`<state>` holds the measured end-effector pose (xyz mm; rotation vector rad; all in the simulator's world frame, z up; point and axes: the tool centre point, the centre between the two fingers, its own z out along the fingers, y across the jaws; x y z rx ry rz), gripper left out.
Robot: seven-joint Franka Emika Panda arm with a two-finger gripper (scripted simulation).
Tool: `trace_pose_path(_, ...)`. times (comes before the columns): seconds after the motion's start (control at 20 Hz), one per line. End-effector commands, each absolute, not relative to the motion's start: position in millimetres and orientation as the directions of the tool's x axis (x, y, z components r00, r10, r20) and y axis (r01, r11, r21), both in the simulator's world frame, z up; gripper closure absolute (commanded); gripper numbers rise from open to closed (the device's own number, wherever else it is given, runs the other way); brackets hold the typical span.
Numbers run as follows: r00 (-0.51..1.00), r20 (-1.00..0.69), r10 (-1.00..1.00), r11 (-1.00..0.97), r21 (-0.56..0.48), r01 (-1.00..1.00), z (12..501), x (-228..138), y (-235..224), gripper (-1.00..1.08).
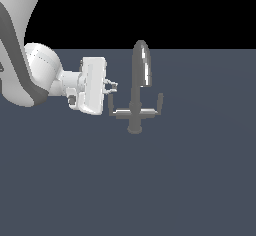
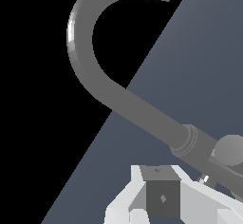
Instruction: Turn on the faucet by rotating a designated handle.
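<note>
1. In the wrist view, the gripper [image 2: 163,197] has its two white fingers [image 2: 124,204] on either side of a dark grey block, its own fingertip pads.
2. In the exterior view, the gripper [image 1: 114,86] sits at the top of the peg on the view's left, the handle [image 1: 110,103].
3. The faucet [image 1: 136,92] stands on the grey floor [image 1: 175,180], its crossbar [image 1: 135,112] level.
4. The twin peg [image 1: 160,102] stands at the crossbar's far end, well apart from the gripper.
5. The arched spout [image 1: 141,62] rises above the base [image 1: 135,128].
</note>
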<state>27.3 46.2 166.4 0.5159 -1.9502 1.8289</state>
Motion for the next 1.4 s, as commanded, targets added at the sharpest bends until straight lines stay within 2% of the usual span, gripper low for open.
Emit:
trace_pose_path(0.0,-0.810,0.587,0.005,0.039,-0.809,-0.586,156.7,30.0,49.8,1.08)
trace_pose_path(0.55,-0.710,0.704,0.000,-0.035,-0.710,-0.703,131.8,35.1,58.9,1.08)
trace_pose_path(0.95,-0.702,0.712,0.000,-0.040,-0.702,-0.711,129.8,35.3,59.6,1.08)
trace_pose_path(1.35,-0.702,0.712,0.000,-0.040,-0.702,-0.711,137.6,14.8,58.7,1.08)
